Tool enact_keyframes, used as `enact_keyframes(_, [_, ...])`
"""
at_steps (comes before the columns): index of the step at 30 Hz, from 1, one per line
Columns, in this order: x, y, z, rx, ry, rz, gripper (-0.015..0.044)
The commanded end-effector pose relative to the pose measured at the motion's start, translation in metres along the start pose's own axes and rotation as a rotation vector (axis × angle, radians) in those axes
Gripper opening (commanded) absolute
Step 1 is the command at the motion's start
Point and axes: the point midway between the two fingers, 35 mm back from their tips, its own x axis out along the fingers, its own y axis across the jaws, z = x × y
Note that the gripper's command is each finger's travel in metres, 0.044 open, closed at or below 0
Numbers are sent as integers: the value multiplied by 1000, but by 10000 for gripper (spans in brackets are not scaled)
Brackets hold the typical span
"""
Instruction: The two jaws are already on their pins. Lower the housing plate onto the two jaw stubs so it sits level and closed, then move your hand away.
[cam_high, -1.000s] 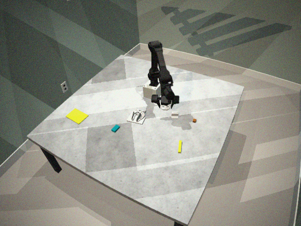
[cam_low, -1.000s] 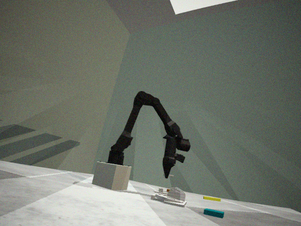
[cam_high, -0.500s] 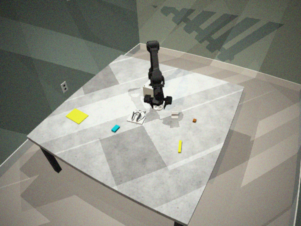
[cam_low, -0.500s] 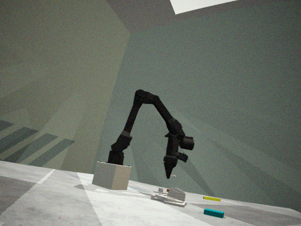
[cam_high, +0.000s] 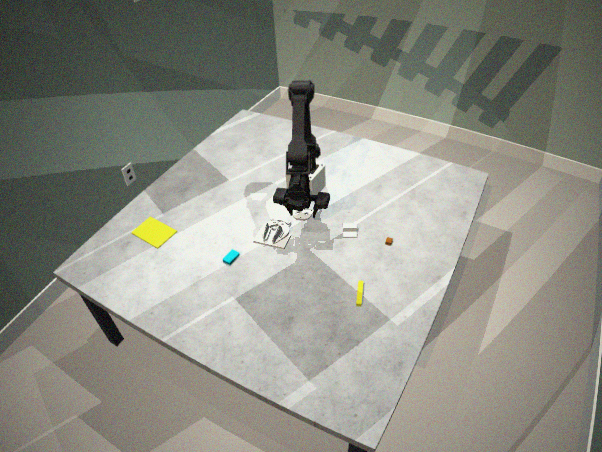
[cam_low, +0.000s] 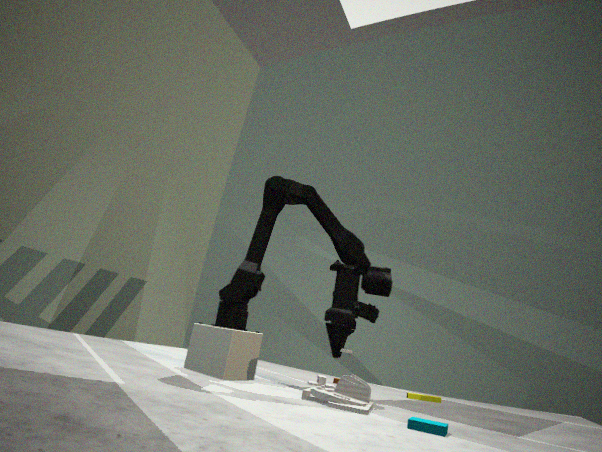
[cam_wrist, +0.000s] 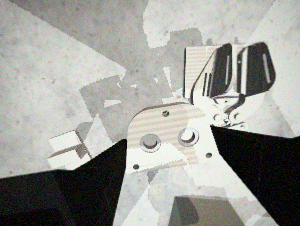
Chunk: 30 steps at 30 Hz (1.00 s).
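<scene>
My gripper (cam_high: 302, 212) (cam_low: 338, 354) (cam_wrist: 166, 136) is shut on the housing plate (cam_high: 302, 216) (cam_low: 347, 351) (cam_wrist: 150, 125), a pale rounded plate with two large holes and several small ones. It hangs in the air and looks about level. The white base (cam_high: 259, 241) (cam_low: 345, 406) (cam_wrist: 191, 62) lies on the table, below and to one side of the held plate. Its two jaws (cam_high: 274, 233) (cam_low: 354, 387) (cam_wrist: 256, 67) have dark faces and stand side by side with a gap. Small round parts show at the jaws' near end in the wrist view; the held plate does not touch them.
A small white stepped block (cam_high: 350, 230) (cam_low: 321, 380) (cam_wrist: 67, 142) stands near the base. An orange cube (cam_high: 389, 241), a yellow bar (cam_high: 360, 293) (cam_low: 424, 398), a cyan block (cam_high: 231, 257) (cam_low: 428, 426) and a yellow square (cam_high: 154, 232) lie farther out.
</scene>
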Motion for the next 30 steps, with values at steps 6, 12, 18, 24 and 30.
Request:
enact_keyframes(6, [-1, -32, -3, 32, -5, -8, 351])
enact_keyframes(12, [-1, -51, -6, 54, -5, -10, 351])
enact_keyframes(18, [0, -70, -11, 76, -3, -12, 351])
enact_keyframes(24, [0, -88, -17, 98, -2, -14, 351])
enact_keyframes(30, [0, -101, -22, 114, -1, -15, 351])
